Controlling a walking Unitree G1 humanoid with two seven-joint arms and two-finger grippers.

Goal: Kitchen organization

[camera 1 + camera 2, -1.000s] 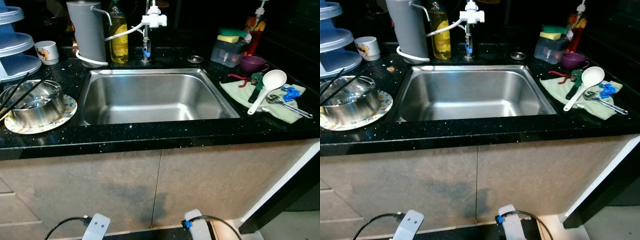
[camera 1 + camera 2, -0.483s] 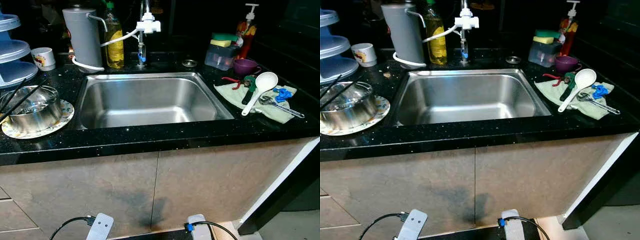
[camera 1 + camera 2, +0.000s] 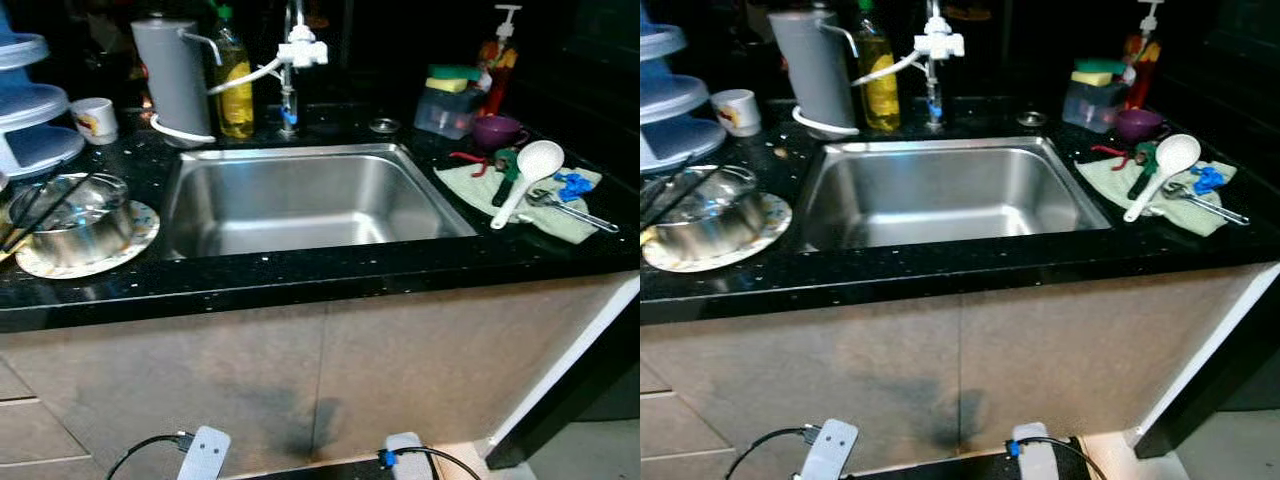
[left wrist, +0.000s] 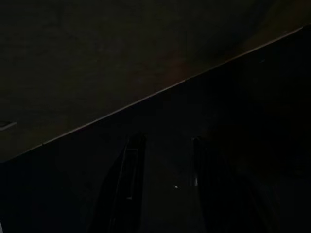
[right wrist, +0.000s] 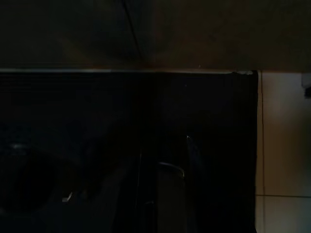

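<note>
Nearest, both arms hang idle low before the cabinet doors (image 3: 320, 370). The left gripper (image 4: 163, 184) shows in its dark wrist view with two fingers (image 4: 129, 179) parted and nothing between them. The right gripper (image 5: 163, 194) is dim, and I cannot tell whether it is released or clenched.

Above, one black counter (image 3: 300, 285) carries one steel sink (image 3: 310, 195), which holds nothing.

Left of the sink, one steel bowl (image 3: 70, 215) sits on one patterned plate (image 3: 140, 235), dark sticks leaning in it.

Right of the sink, one green cloth (image 3: 470, 185) holds one white ladle (image 3: 527, 175), one red-handled tool (image 3: 470, 158) and one blue clip (image 3: 573, 183).

Farther back stand one purple cup (image 3: 497, 130), one clear tub (image 3: 447, 108) topped by sponges, one grey jug (image 3: 175, 75), one yellow bottle (image 3: 235, 85), one tap (image 3: 292, 60), one white mug (image 3: 93, 118) and one blue tiered rack (image 3: 30, 115).
</note>
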